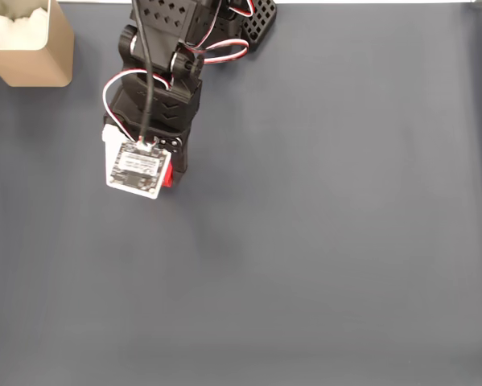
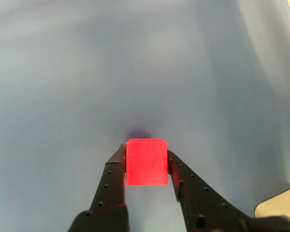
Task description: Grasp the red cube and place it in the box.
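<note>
Gripping the red cube (image 2: 146, 162) between its two black fingers (image 2: 112, 179), the claw (image 2: 145, 157) is closed onto the cube's left and right faces in the wrist view, with the cube's top face and front face showing between the tips. A small dark shadow lies on the grey bench (image 2: 62, 87) just beyond the cube; whether the cube touches the surface cannot be told. In the fixed view the arm (image 1: 156, 96) reaches down from the top edge of the bench (image 1: 321, 241), and a sliver of red (image 1: 167, 178) peeks out beside the white camera module (image 1: 136, 167) on the wrist. The box (image 1: 39, 52) sits in the bench's top left corner, with white padding (image 1: 19, 28) inside, well apart from the cube.
</note>
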